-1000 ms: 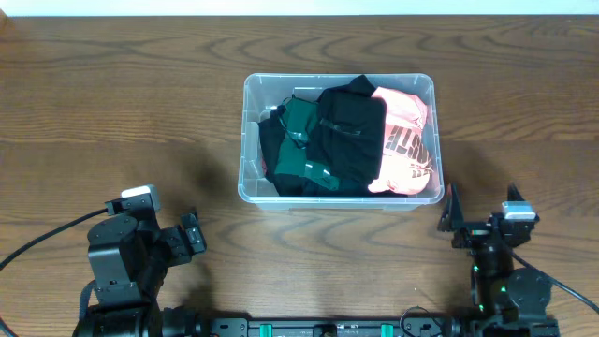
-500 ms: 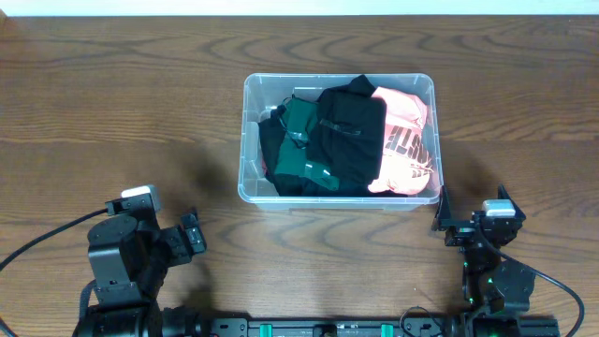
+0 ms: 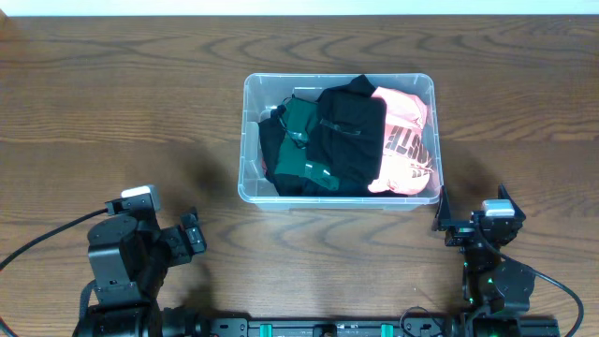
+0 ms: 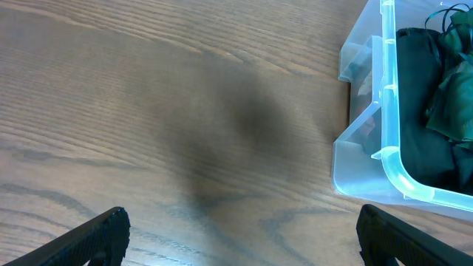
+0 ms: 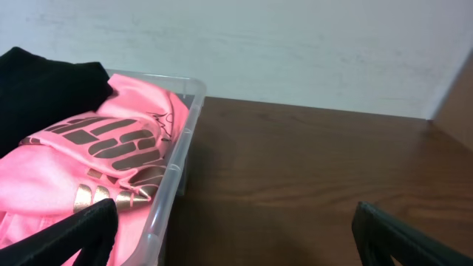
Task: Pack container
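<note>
The clear plastic container (image 3: 249,140) stands at the table's middle. It holds folded clothes: a dark green garment (image 3: 299,154), a black garment (image 3: 351,136) and a pink garment with dark lettering (image 3: 410,150). The container also shows in the left wrist view (image 4: 386,125) and the right wrist view (image 5: 174,170). My left gripper (image 3: 192,234) is open and empty near the front left, apart from the container; its fingers show in the left wrist view (image 4: 240,240). My right gripper (image 3: 447,220) is open and empty by the container's front right corner, as the right wrist view (image 5: 236,236) shows.
The wooden table (image 3: 112,103) surrounds the container. A pale wall (image 5: 295,44) lies behind the table's far edge. Black cables (image 3: 37,239) run from the arm bases at the front.
My right gripper moved down and slightly left between one second ago and half a second ago, then stayed still. The left arm and clothes have not moved.
</note>
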{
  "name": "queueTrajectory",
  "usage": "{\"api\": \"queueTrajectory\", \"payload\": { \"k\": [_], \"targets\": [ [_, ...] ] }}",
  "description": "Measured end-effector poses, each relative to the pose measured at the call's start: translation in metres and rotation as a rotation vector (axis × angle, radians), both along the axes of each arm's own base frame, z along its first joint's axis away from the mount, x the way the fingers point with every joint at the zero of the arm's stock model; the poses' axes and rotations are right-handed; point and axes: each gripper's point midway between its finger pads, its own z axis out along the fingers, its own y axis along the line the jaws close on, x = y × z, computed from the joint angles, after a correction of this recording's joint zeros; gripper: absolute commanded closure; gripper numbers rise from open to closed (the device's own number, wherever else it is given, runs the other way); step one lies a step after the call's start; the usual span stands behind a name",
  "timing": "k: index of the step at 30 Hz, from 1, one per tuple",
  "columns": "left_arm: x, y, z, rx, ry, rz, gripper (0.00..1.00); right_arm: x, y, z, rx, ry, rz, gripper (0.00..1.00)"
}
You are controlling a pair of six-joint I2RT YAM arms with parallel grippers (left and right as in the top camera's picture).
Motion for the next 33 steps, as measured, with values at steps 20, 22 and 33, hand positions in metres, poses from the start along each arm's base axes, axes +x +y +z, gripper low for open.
{"api": "queueTrajectory", "payload": {
  "k": [20,22,33],
  "targets": [
    [0.000,-0.005,-0.015,0.060,-0.287,-0.042,0.02,0.000,0.000,0.000,0.000,0.000,0.000,0.01],
    [0.012,-0.005,-0.017,0.071,-0.370,-0.044,0.02,0.000,0.000,0.000,0.000,0.000,0.000,0.01],
    [0.051,-0.008,-0.033,0.165,-0.632,-0.096,0.02,0.000,0.000,0.000,0.000,0.000,0.000,0.01]
  ]
}}
